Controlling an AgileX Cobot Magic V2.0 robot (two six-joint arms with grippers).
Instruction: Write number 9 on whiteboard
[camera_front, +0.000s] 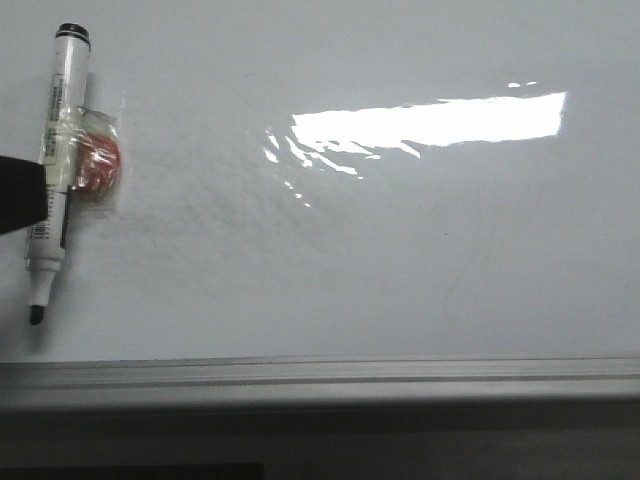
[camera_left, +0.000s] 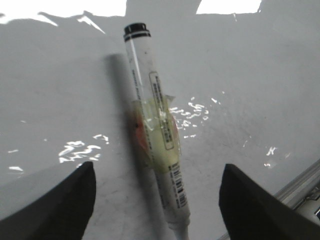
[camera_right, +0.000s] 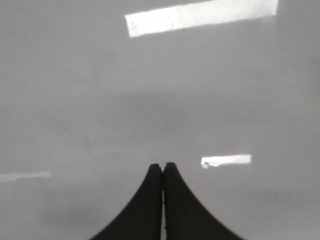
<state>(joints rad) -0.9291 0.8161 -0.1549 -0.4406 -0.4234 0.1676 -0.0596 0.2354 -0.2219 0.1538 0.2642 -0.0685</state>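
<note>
Glossy smudged whiteboard (camera_front: 400, 260), taped cylindrical marker (camera_front: 57, 150).

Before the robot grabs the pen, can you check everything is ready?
1. Marker lying on the whiteboard: ok.
2. Cap off, tip bare: ok.
3. Left pincer open on both sides of the marker: ok.
4. Left fingers touching the marker: not ok, apart.
5. Right pincer shut and holding nothing: ok.
6. Number 9 drawn: not ok, only faint smudges.
</note>
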